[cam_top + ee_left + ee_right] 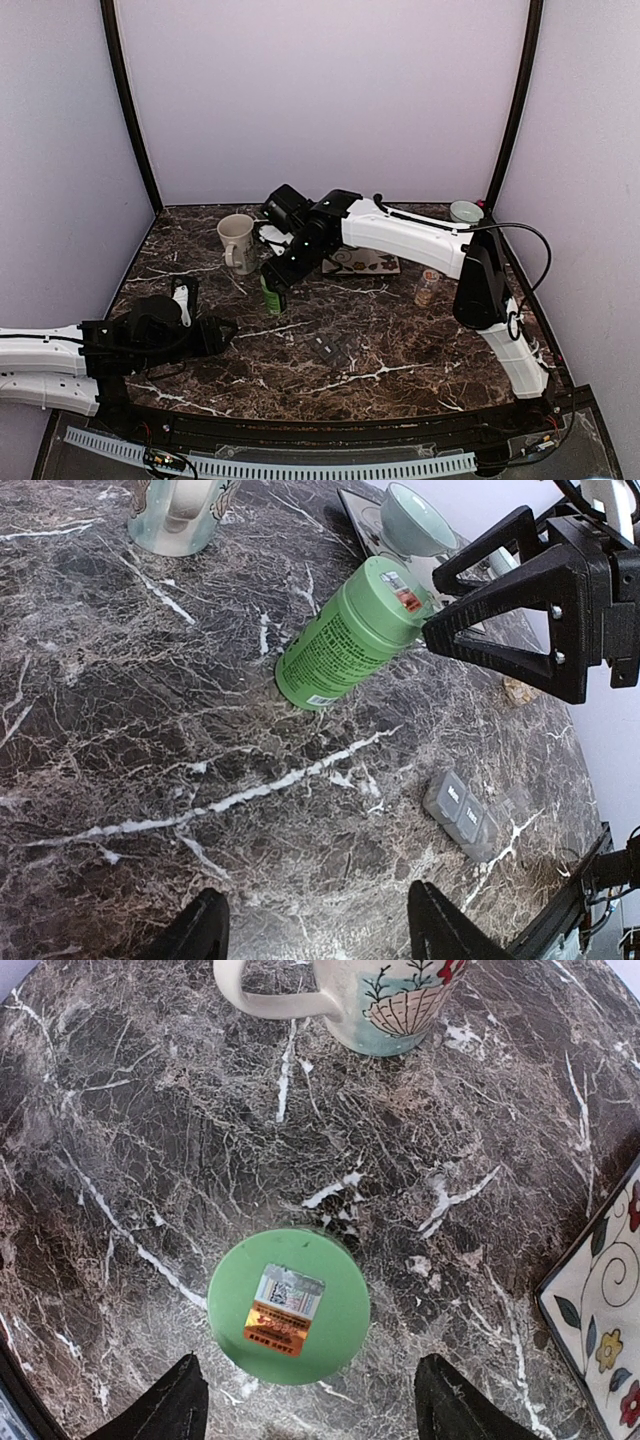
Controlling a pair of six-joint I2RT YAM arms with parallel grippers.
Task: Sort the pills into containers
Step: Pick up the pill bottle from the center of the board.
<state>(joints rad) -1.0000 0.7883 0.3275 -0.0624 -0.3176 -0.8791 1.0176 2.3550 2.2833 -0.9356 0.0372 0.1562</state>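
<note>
Right gripper [307, 1362] hovers over the green bottle [288, 1305], jaws spread wider than its cap, gripping nothing. Left gripper [315, 905] is spread too, empty. The containers [462, 808] sit lower right in the left wrist view; no pills visible. Looks like the pickup step: next, drop and close squarely on the bottle

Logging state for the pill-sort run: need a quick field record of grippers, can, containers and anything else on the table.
left gripper: open, low over table, nothing between
right gripper: open, over can, jaws wider than it
can: green, upright, near mug
containers: grey strip, front centre, looks shut, untouched
pills: none visible loose
other: bowl, tray, small bottle
</note>
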